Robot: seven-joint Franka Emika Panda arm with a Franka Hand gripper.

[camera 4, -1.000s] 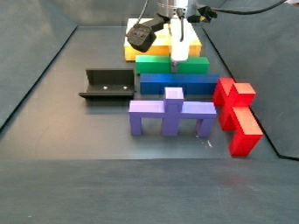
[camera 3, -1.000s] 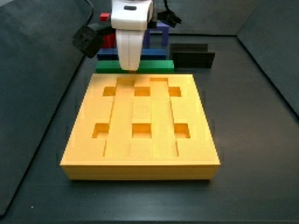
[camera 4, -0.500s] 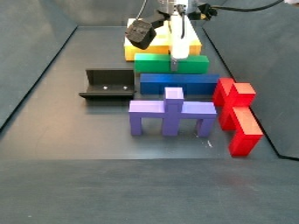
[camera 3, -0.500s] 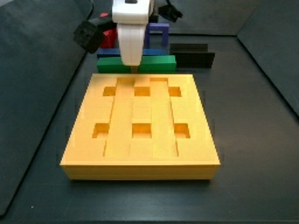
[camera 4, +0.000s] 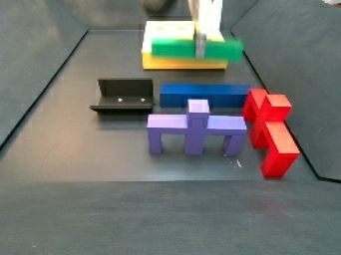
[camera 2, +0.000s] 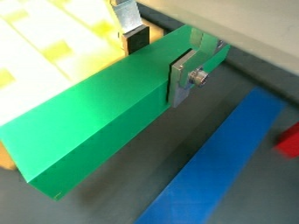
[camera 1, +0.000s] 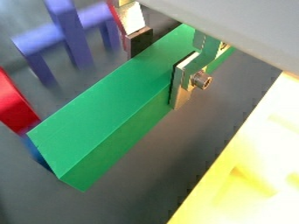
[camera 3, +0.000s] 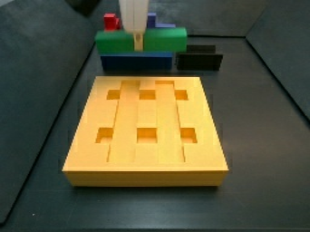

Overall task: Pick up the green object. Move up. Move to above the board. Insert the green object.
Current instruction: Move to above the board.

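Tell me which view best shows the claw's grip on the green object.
A wrist view: the claw has its plates on both long faces of the green object. The matching wrist view shows likewise. Both side views show only the bar lifted off the floor.

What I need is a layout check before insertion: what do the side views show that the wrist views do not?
Only the side views: the fixture and the board's whole six-hole top. Only the wrist views: the fingers pressed on the green object's long faces. Both: the gripper shut on the green object, the blue bar, and part of the board.
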